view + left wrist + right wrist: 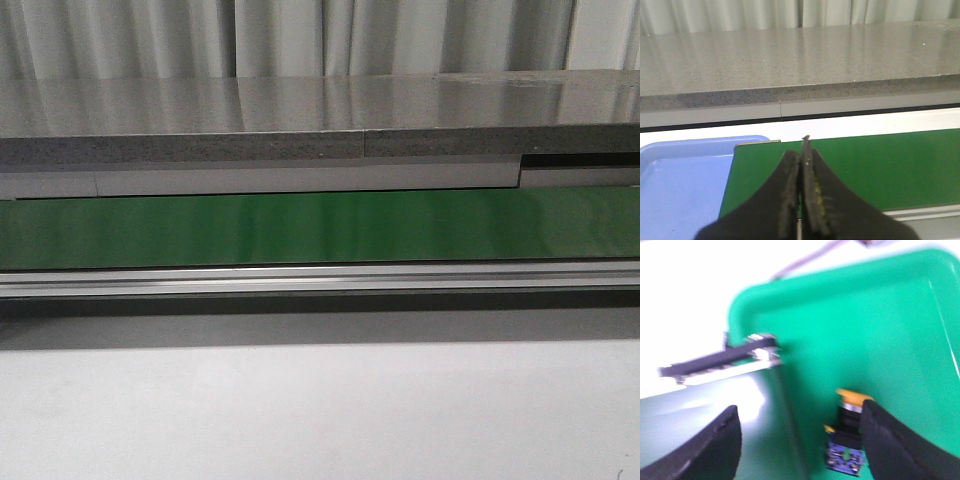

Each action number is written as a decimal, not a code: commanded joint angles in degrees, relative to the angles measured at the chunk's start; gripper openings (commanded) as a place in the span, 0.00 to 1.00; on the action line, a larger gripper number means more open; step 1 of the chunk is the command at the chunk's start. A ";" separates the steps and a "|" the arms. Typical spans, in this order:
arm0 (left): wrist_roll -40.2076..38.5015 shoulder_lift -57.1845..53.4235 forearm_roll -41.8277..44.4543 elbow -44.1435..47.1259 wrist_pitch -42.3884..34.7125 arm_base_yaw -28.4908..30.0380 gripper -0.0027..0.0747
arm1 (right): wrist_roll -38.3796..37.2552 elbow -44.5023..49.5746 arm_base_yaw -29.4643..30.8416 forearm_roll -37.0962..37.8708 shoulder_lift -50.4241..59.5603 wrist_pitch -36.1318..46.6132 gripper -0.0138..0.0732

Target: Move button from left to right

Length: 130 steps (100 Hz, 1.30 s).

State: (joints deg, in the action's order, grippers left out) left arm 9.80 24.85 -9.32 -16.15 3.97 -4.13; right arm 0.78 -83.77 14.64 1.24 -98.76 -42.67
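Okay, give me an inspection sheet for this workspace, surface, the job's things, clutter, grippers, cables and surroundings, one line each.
Surface: a green conveyor belt runs across the front view behind a bare white table; a grey stone-look counter lies beyond it.
Job's things: the button, yellow-orange cap on a dark body, lies inside a green tray, seen only in the blurred right wrist view.
Clutter: a blue tray sits at the belt's end.
Grippers: the left gripper is shut on nothing above the belt; the right gripper is open over the green tray, the button by one finger.
Cables: one thin cable beyond the green tray.
Surroundings: pale curtains behind the counter.
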 commanded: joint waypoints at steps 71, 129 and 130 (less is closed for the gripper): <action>-0.04 0.16 -0.43 -1.57 -4.51 -0.62 0.01 | 0.51 33.01 -17.60 -2.85 46.09 18.99 0.74; -0.04 0.16 -0.43 -1.57 -4.51 -0.62 0.01 | 0.51 52.63 -17.60 -2.85 76.04 19.25 0.18; -0.04 0.16 -0.43 -1.57 -4.51 -0.62 0.01 | 0.51 52.70 -17.60 -2.85 76.14 19.25 0.17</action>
State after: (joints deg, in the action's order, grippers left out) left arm 9.80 24.85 -9.32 -16.15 3.97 -4.13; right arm 0.78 -30.06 -2.87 -1.29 -23.67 -27.25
